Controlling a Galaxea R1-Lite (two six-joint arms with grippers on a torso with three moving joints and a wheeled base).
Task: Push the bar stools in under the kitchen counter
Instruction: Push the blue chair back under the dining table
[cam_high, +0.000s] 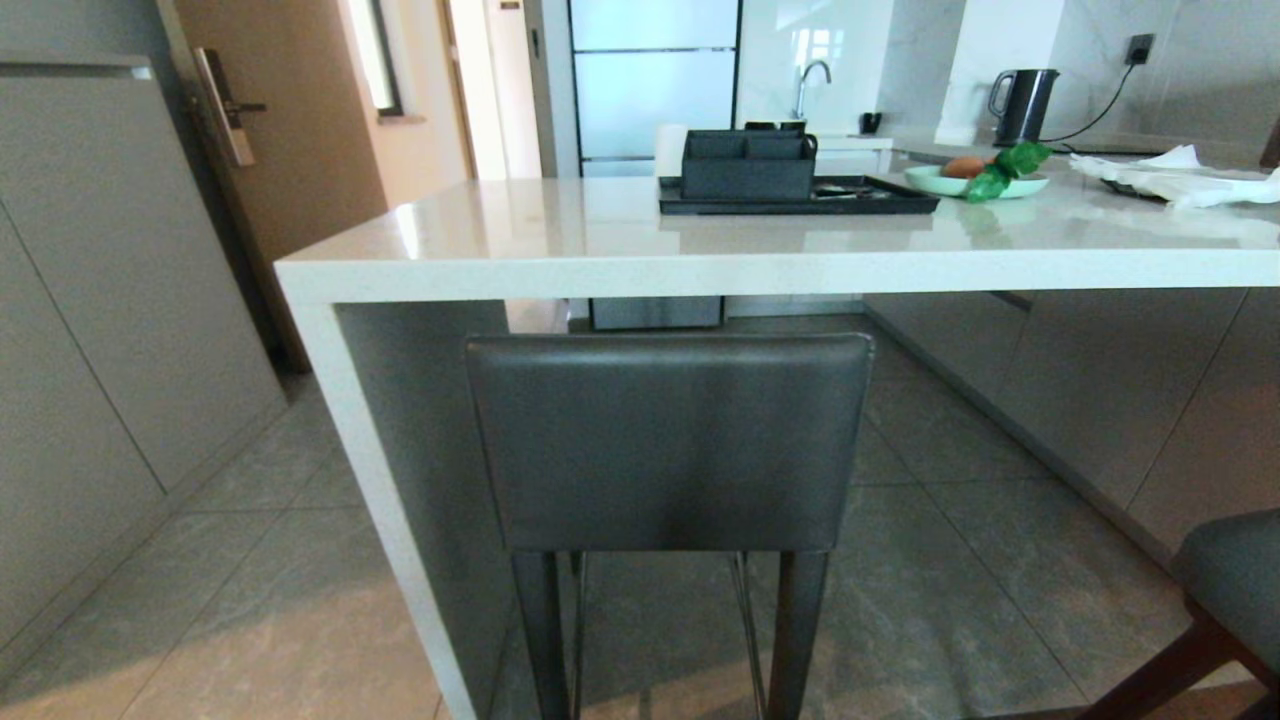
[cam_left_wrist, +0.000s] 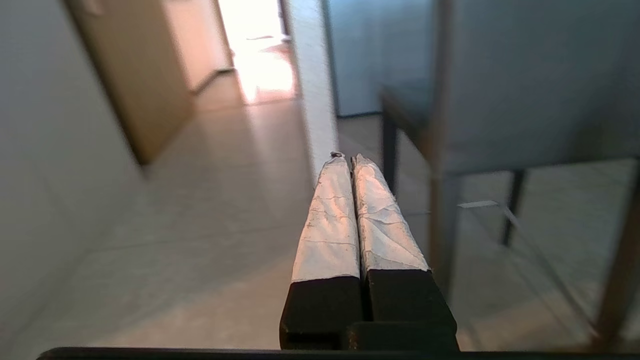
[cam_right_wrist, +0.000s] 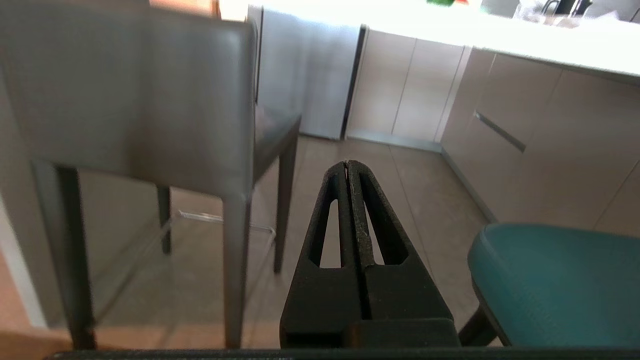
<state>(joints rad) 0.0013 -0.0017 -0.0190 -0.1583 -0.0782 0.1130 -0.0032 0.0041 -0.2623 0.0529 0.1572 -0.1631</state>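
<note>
While both arms hang low: nothing is held.
Left gripper (cam_left_wrist: 348, 159): taped fingers pressed together, empty.
Right gripper (cam_right_wrist: 346, 165): fingers closed, empty.
Grey stool (cam_high: 668, 445): ahead, between the two grippers, back just below the kitchen counter (cam_high: 640, 268) edge.
Teal stool (cam_right_wrist: 560, 285): just beside the right gripper, outer side.

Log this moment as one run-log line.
grey leather square-backed stool: facing white stone-look counter, seat partly under | teal stool: not pushed in | left gripper: shut, empty | right gripper: shut, empty
</note>
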